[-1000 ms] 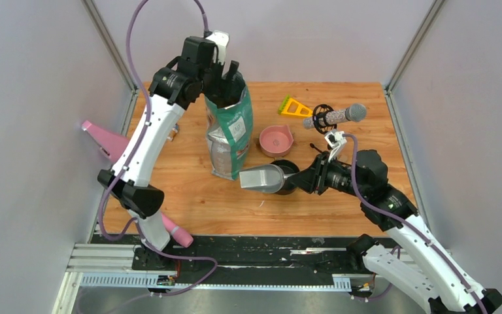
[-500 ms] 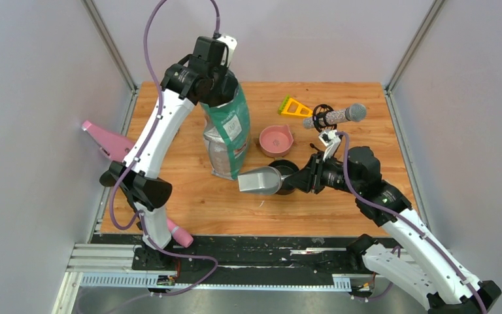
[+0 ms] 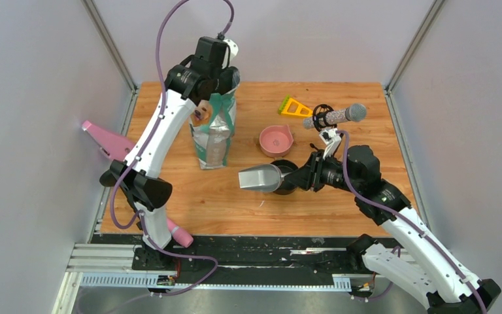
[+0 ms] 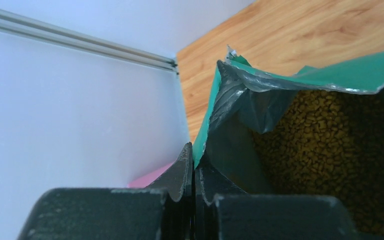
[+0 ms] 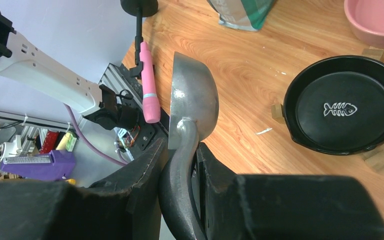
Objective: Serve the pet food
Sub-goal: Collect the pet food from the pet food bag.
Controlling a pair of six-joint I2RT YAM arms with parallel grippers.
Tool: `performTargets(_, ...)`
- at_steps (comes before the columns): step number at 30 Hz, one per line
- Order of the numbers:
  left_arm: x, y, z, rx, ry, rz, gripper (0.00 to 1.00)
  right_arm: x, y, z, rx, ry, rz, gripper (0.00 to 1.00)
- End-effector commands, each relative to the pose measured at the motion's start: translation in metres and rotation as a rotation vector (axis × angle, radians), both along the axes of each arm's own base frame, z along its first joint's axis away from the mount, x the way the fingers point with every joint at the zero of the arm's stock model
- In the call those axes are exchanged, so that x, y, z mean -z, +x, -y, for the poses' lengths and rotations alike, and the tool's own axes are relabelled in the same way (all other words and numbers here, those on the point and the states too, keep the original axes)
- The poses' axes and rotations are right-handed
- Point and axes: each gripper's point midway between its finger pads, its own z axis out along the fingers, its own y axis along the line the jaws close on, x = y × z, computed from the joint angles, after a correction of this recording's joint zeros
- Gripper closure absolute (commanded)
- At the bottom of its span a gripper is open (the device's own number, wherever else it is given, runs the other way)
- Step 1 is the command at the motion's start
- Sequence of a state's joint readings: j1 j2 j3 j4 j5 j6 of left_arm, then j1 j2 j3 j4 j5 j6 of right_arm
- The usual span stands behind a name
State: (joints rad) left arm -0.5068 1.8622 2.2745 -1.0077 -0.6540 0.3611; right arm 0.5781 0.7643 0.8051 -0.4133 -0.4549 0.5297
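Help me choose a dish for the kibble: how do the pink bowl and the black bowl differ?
The pink bowl is pink; the black bowl is black, with a white fishbone printed on its floor. The pink bowl sits farther back; the black bowl sits nearer the front, beside the grey scoop. Both are round and empty.

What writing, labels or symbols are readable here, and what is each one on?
No words or numbers can be read anywhere.
Sign: a white fish-skeleton drawing on the floor of the black round bowl.
Printing on the teal-green and white pet food bag: too small to read.
White label on the purple device beyond the table edge: blurred.
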Motion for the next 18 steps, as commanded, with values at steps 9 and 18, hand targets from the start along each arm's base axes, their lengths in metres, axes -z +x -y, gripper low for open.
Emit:
performTargets(9,-0.180,-0.026,-0.041,-0.090,-0.075,0.553,1.00,-0.047,0.012,-0.001,0.050,0.082,0.114,1.00)
performTargets(18,-0.102,-0.027,0.075,0.198,-0.247,0.310,1.00,-0.097,0.020,0.033,0.248,0.114,0.228,1.00)
